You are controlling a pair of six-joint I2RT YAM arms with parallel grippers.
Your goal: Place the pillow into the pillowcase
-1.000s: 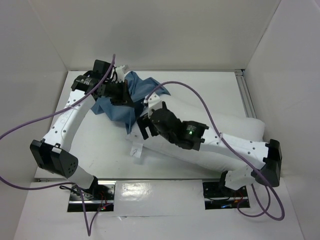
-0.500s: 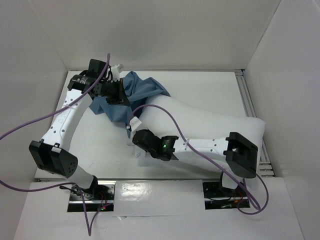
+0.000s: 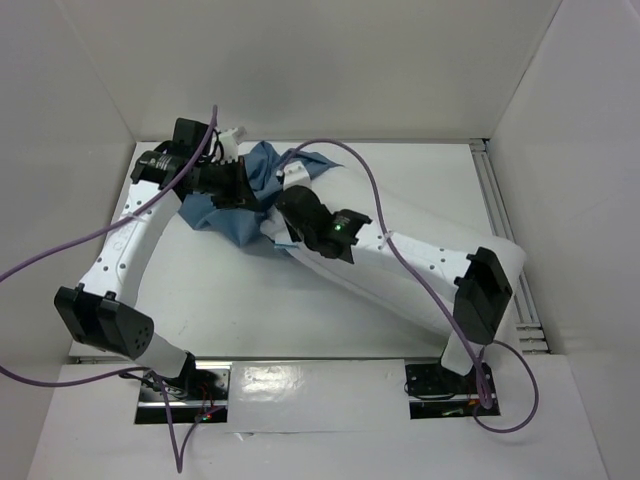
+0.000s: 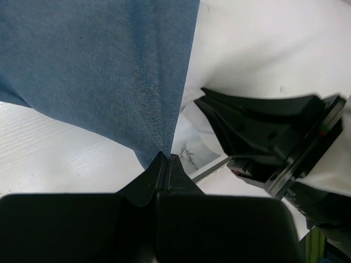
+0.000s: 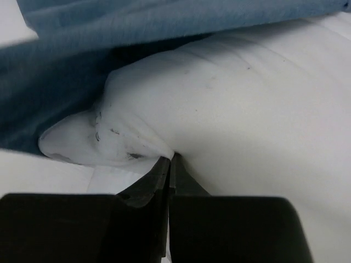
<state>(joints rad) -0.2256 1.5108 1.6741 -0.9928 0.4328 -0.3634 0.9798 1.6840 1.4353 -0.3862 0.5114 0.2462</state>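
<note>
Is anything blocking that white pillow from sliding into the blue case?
Nothing visible does. The right gripper pinches the pillow near its corner, which lies right against the pillowcase. The left gripper pinches that cloth's edge.

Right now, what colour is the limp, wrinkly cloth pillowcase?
The limp cloth pillowcase is plain muted blue; the left wrist view shows it best.

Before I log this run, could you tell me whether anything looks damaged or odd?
The plump white fabric pillow has small dark smudges on the corner pinched by the right gripper; on plain white cloth they look like soiling.
</note>
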